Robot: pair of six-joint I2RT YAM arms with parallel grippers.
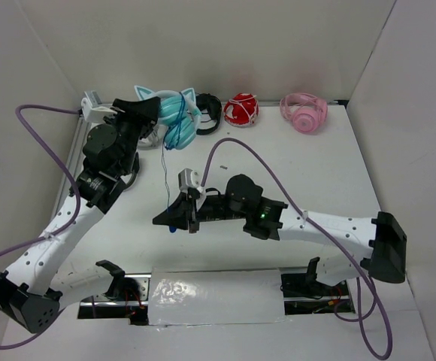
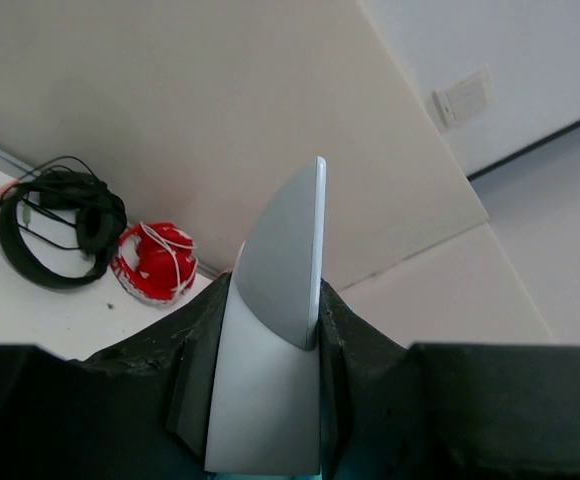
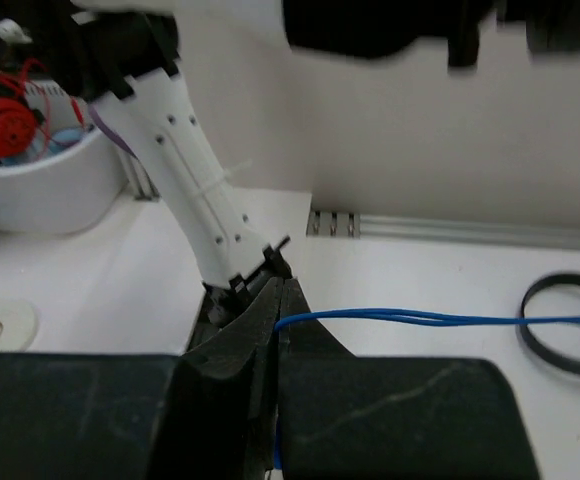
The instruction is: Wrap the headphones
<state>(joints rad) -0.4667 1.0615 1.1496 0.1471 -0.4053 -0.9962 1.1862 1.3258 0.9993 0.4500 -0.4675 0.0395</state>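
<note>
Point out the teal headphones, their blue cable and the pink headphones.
teal headphones (image 1: 179, 126): top external view, on the teal ear cup.
blue cable (image 3: 420, 318): right wrist view, on its straight middle stretch.
pink headphones (image 1: 305, 114): top external view, on the ear cup.

Teal headphones (image 1: 177, 116), pale band + cat ears, at 11 o'clock; cable (image 3: 420, 318) dk blue. Black set (image 1: 209, 114) at 12. Red set (image 1: 240, 110) w/ white cord criss-cross, just past 12. Pink set (image 1: 304, 111) at 1. Table (image 1: 316, 173) white. Hose (image 1: 52, 153) purple.
</note>
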